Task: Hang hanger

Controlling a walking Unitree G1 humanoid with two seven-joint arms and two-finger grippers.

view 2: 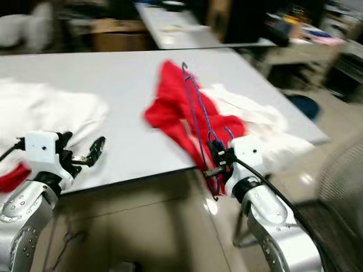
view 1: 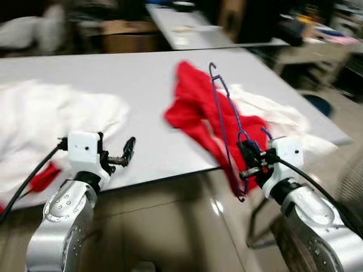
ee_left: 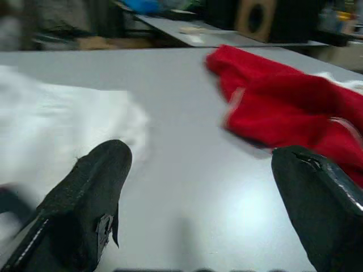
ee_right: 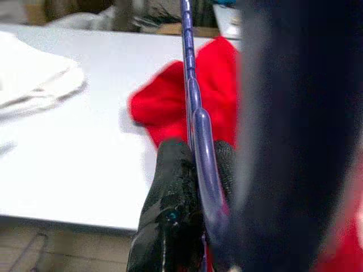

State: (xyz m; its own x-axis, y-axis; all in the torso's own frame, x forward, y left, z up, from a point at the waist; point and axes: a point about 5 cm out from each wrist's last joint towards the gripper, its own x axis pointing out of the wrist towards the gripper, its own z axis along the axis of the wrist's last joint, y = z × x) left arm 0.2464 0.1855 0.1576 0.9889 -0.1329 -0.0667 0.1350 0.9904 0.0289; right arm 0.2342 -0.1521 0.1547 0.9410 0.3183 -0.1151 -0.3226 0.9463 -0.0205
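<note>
A thin purple hanger (view 1: 226, 107) is in front of a red garment (view 1: 195, 113) that drapes over the grey table's (view 1: 153, 79) near right edge. My right gripper (view 1: 251, 161) is shut on the hanger's neck, near the hook; in the right wrist view the purple hanger bar (ee_right: 199, 153) runs squeezed between the black fingers (ee_right: 173, 198). One shoulder end of the hanger points away over the table. My left gripper (view 1: 126, 154) hovers open at the table's near edge, nothing between its fingers (ee_left: 91, 198).
White cloth (view 1: 51, 127) lies heaped on the table's left, more white cloth (view 1: 272, 116) beside the red garment. A second table (view 1: 193, 25) and cluttered shelves stand behind. Tiled floor (view 1: 170, 226) lies below the table edge.
</note>
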